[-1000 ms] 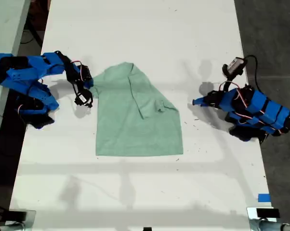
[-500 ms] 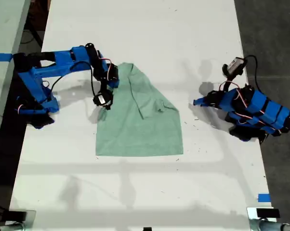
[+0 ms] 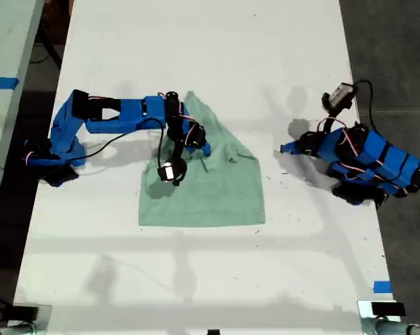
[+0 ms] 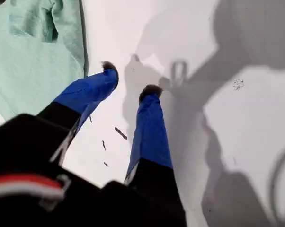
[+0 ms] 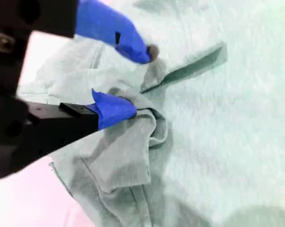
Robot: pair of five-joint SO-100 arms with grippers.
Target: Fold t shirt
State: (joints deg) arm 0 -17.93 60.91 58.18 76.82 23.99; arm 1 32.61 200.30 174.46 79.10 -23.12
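With my second hand [image 5: 140,80] seemingly pinching a bunched fold of the t shirt [image 3: 220,185], which lies mid-surface [image 3: 196,279], the fold should go well if I carry it low and straight across, while my first hand [image 4: 130,80] waits part-open, empty.

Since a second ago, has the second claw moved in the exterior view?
Yes. My second claw has swept toward the exterior view's right, from beside the t shirt to over its middle, dragging fabric along, while my first claw stayed parked.
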